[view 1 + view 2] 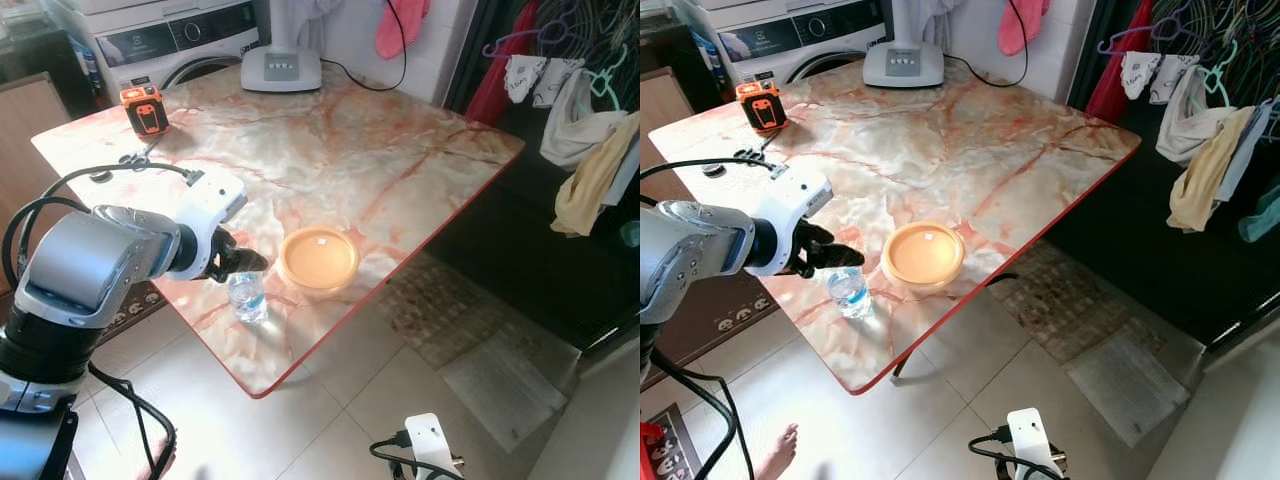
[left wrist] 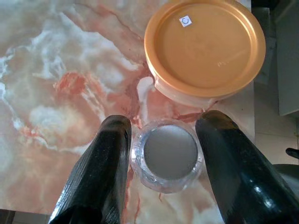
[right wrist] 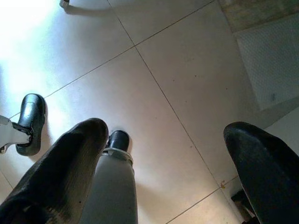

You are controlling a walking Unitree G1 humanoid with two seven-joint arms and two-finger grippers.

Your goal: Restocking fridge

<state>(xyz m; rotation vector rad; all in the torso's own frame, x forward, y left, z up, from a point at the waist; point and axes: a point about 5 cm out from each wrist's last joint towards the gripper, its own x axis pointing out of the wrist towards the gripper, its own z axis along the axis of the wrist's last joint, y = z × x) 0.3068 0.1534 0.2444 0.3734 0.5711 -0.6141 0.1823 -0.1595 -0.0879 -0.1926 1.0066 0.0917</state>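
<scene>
Silver left arm (image 1: 95, 262), white wrist, black cable, black-fingered hand (image 1: 243, 262)

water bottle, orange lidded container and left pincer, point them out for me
water bottle (image 1: 248, 297), left eye view, on its clear body.
orange lidded container (image 1: 318, 259), left eye view, middle of its lid.
left pincer (image 2: 164, 154), left wrist view, midway between the black fingertips, which sit either side of the bottle cap.

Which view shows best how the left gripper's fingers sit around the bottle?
Left wrist view: it looks down on the bottle between the open left gripper fingers, a gap beside one. The eye views show the bottle from the side, its top hidden.
</scene>
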